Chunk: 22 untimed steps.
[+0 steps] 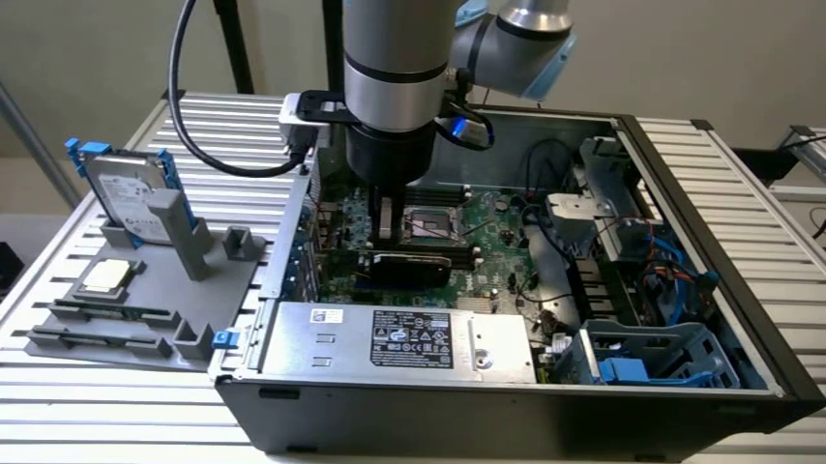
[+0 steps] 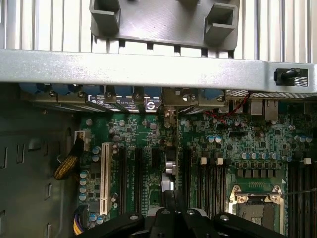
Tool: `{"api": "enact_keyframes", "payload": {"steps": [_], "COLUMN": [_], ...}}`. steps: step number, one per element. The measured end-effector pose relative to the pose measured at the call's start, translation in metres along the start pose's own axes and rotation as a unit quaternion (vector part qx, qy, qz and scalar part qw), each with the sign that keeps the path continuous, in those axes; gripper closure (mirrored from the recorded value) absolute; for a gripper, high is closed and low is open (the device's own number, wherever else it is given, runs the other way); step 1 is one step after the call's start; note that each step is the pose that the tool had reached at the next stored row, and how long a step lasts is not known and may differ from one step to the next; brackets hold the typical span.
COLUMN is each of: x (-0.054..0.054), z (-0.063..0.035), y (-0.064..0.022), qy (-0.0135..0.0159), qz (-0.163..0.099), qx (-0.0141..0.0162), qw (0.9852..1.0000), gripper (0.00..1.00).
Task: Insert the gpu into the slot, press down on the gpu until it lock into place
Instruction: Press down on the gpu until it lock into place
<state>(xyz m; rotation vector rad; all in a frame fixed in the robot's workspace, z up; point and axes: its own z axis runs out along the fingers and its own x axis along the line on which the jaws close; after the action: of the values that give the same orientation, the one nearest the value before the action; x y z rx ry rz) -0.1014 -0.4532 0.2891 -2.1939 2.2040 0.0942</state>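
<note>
In the exterior view, the gripper point(image 1: 385, 224) hangs directly over the gpu point(image 1: 402, 266), fingers shut just above its top edge. The card stands edge-up on the motherboard point(image 1: 497, 253), its long axis crosswise.

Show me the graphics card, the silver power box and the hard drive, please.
gpu point(image 1: 402, 265), exterior view, its black top face.
silver power supply box point(image 1: 400, 340), exterior view, its label.
hard drive point(image 1: 126, 193), exterior view, its silver face.

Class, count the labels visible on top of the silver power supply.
2. A small white label sits toward the exterior view's left of the power supply; a large dark label lies beside it, nearer the middle. Hidden faces may carry more.
</note>
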Motion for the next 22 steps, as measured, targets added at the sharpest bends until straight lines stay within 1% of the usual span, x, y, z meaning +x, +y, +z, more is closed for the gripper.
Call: {"api": "enact_keyframes", "payload": {"steps": [5, 9, 11, 17, 22], "x": [-0.001, -0.005, -0.007, -0.008, -0.009], "z": [0.0001, 0.0023, 0.0048, 0.0148, 0.0187], "y": [-0.0003, -0.0008, -0.001, -0.0012, -0.0014], "qy": [0.0002, 0.0, 0.0, 0.0008, 0.0013], "qz": [0.0, 0.0, 0.0, 0.0, 0.0], "qx": [-0.0001, 0.0, 0.0, -0.0001, -0.0005], "qw": [1.0, 1.0, 1.0, 1.0, 1.0], "gripper": [0.89, 0.89, 0.89, 0.89, 0.89]}}
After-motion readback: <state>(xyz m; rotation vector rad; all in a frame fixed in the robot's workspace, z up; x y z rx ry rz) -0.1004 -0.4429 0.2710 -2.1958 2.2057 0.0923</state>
